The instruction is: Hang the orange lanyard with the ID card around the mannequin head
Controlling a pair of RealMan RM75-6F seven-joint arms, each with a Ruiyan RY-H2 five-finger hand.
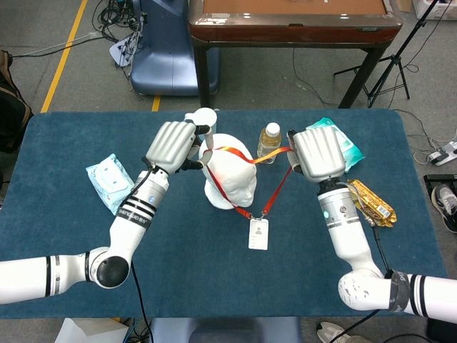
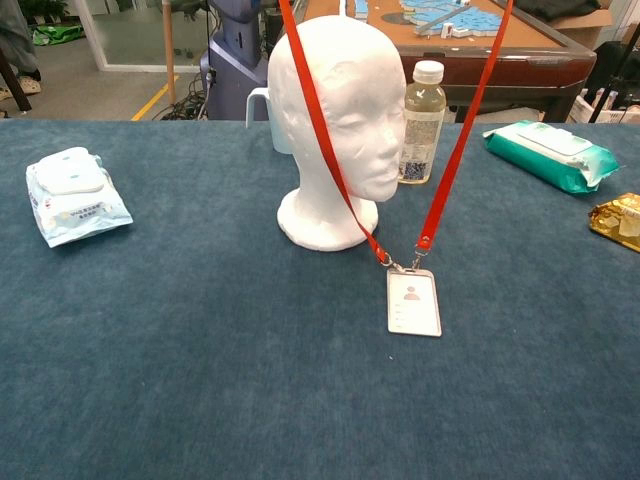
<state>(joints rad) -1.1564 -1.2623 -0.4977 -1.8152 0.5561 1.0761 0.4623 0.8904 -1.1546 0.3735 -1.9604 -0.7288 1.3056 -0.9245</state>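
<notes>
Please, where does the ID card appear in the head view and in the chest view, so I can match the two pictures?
Head view: the ID card hangs below centre, in front of the mannequin head, under the meeting orange straps.
Chest view: the ID card is right of centre, lower than the mannequin head's base and to its right.
Shared landmark: the clear bottle beside the mannequin head.

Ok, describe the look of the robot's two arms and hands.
Both arms are glossy white with black joint bands. The left robot hand and right robot hand have ribbed silver-grey backs and dark fingers. The left forearm carries black stripes and lettering; a black cable trails beside each arm.
</notes>
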